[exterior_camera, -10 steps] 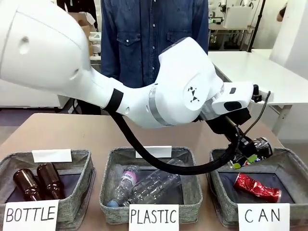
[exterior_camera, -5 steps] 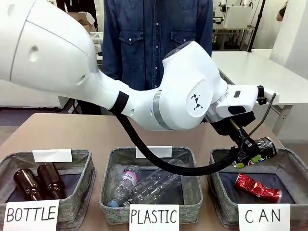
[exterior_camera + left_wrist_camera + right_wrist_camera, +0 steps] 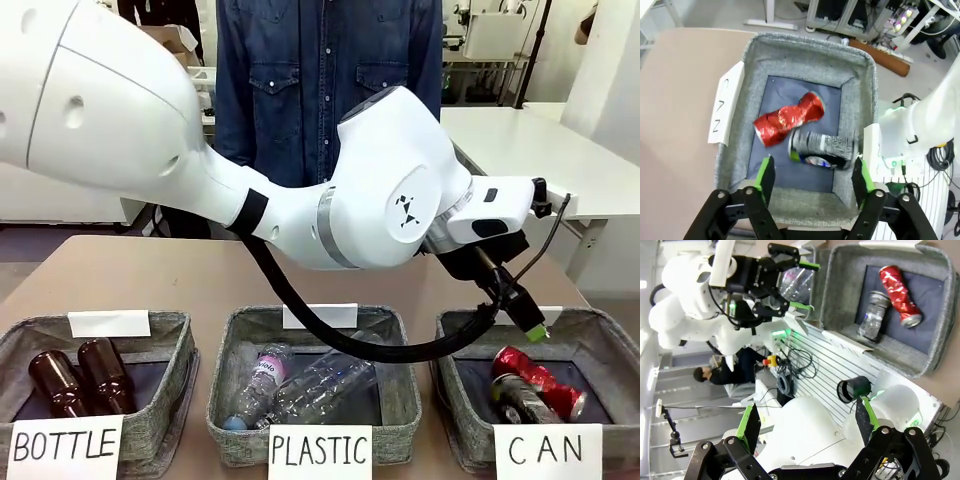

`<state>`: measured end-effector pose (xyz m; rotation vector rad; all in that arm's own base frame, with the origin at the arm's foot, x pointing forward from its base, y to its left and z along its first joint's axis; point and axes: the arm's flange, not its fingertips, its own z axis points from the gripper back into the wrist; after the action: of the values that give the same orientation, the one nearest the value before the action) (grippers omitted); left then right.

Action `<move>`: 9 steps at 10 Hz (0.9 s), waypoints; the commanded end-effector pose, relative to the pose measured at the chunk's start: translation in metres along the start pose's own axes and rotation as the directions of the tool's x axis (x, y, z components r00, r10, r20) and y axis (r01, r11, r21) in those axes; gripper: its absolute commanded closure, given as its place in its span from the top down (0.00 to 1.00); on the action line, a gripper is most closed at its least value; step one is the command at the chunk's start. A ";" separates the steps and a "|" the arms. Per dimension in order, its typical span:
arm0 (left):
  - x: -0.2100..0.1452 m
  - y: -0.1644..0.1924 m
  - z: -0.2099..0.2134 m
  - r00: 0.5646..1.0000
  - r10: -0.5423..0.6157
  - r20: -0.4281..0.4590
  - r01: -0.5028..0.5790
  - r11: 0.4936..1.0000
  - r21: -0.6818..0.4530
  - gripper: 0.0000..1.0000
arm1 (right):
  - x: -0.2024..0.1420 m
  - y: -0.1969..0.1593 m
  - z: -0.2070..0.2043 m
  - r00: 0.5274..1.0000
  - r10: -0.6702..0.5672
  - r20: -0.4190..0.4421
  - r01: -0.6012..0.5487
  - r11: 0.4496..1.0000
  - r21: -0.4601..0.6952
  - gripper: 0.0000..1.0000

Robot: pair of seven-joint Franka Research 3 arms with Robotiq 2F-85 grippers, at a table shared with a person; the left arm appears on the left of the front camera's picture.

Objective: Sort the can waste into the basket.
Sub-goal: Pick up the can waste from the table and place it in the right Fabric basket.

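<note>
The grey CAN basket [image 3: 600, 335] stands at the table's right, with its white sign [image 3: 548, 447] in front. Inside it lie the dented red can [image 3: 540, 378] and the black can [image 3: 522, 397], side by side on the dark bottom. My left gripper [image 3: 528, 318] hangs open just above the basket, holding nothing. From the left wrist, the open gripper [image 3: 812, 175] looks down on the red can [image 3: 787, 119] and the black can [image 3: 822, 147] in the basket [image 3: 805, 47]. My right gripper [image 3: 806, 422] is open and sees the basket [image 3: 840, 290] from far off.
The PLASTIC basket [image 3: 232, 335] in the middle holds clear bottles [image 3: 300, 385]. The BOTTLE basket [image 3: 175, 335] at the left holds two brown bottles [image 3: 78, 375]. A person in a denim shirt [image 3: 320, 80] stands at the far side. My left arm reaches across the whole table.
My left gripper has opened and let go of the black can, which dropped into the CAN basket next to the red can. The arm shifted slightly right.
</note>
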<state>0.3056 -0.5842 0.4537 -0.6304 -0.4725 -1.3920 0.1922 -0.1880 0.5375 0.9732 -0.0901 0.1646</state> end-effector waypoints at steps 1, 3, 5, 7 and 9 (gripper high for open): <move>0.005 -0.001 0.003 1.000 0.002 -0.001 -0.002 1.000 -0.009 1.00 | -0.002 0.001 0.000 1.000 0.004 0.002 -0.004 1.000 0.003 1.00; 0.001 0.002 0.010 0.996 0.025 -0.089 -0.025 1.000 0.002 1.00 | -0.002 0.001 0.000 1.000 0.004 0.002 -0.004 1.000 0.003 1.00; -0.014 0.018 0.047 0.974 0.070 -0.216 -0.061 0.997 0.052 1.00 | -0.002 0.001 0.000 1.000 0.004 0.002 -0.004 1.000 0.003 1.00; -0.051 0.044 0.128 0.951 0.214 -0.222 -0.195 0.975 0.102 1.00 | 0.000 0.000 0.000 1.000 0.000 0.000 0.000 1.000 0.000 1.00; -0.102 0.069 0.209 0.894 0.428 -0.134 -0.398 0.895 0.204 1.00 | 0.024 0.058 -0.009 0.961 0.276 0.007 -0.276 0.959 0.066 1.00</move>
<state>0.3808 -0.4110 0.5367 -0.4423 -0.2848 -1.0994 0.1954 -0.1719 0.5613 0.9845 -0.1546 0.2708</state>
